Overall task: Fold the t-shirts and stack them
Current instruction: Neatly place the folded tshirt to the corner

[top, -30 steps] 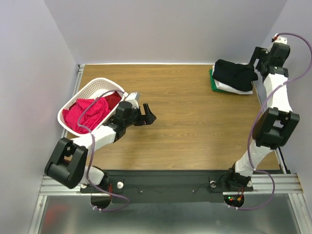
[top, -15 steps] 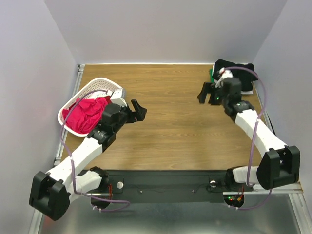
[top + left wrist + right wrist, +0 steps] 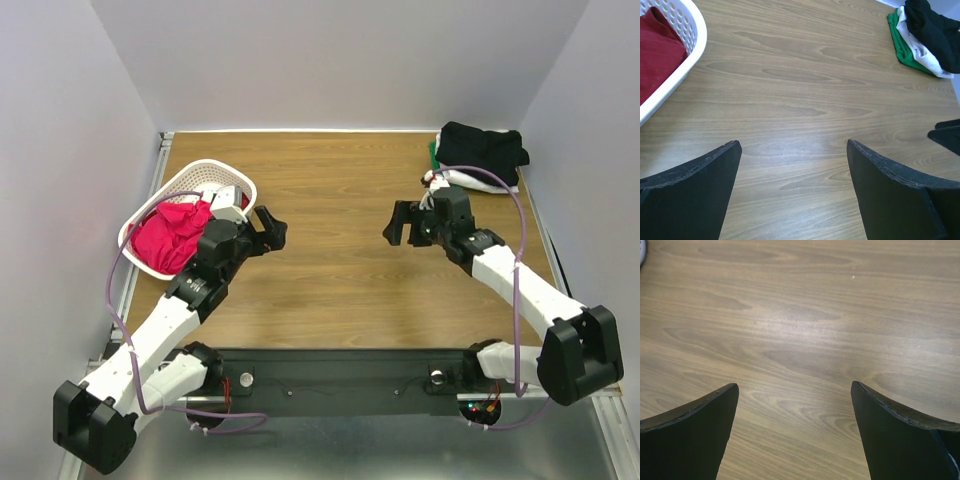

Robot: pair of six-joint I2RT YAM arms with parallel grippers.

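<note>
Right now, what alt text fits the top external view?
The left end effector and right end effector hover open and empty over the wooden table, pointing toward each other. Pink and red t-shirts lie in the white basket at left; a black t-shirt tops the stack in the far right corner.

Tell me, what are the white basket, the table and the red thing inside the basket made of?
Basket: white plastic by the look, smooth, moulded with rows of holes.
Table: wood or wood-look laminate, grain lines under a soft sheen; cannot tell which.
Red t-shirt: soft matte fabric, lying crumpled in folds.
</note>
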